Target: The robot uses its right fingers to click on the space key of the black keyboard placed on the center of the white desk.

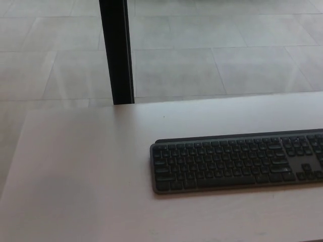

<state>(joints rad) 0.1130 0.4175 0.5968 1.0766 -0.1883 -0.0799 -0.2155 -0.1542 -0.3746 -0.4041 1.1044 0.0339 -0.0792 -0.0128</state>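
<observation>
Black keyboard (pixel 237 161): lay flat on the white desk (pixel 86 171), toward the right of the head view and slightly angled, its left end near the desk's middle. Its right end was cut off by the picture's edge. Key legends were too small and blurred to read; the space key could not be singled out with certainty in the bottom row.

Robot's hands: neither the left nor the right showed in the frame, so their fingers' state and their position relative to the keyboard could not be told.

Black post (pixel 117 50): stood upright behind the desk's far edge, its top cut off.

Tiled floor (pixel 212 55): pale grey, beyond the desk.
</observation>
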